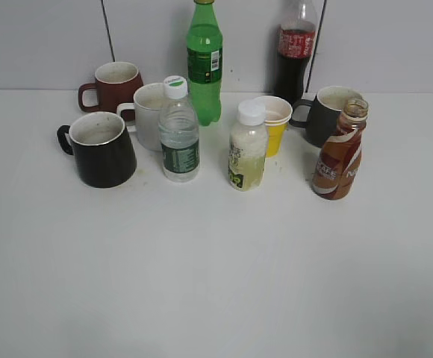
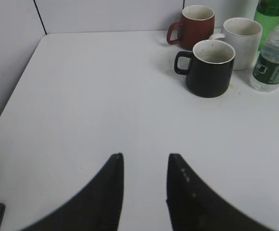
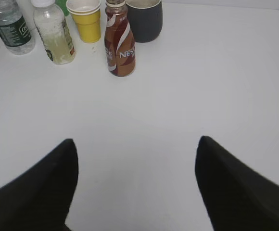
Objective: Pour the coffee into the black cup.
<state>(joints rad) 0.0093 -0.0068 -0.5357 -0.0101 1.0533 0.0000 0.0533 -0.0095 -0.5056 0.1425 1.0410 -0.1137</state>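
I see the curvy clear coffee bottle point(image 1: 339, 153) standing uncapped at the table's point(image 1: 216, 283) right, the glossy black tapered cup point(image 1: 102, 148) at left, well apart; both jaws are apart, holding nothing.

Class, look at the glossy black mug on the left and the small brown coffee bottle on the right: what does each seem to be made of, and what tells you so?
Glossy black tapered mug: probably glazed ceramic, judging by its shiny reflections, thick wall and pale speckled interior. Small curvy coffee bottle: likely clear plastic, possibly glass; the neck is see-through above a printed wrap label.
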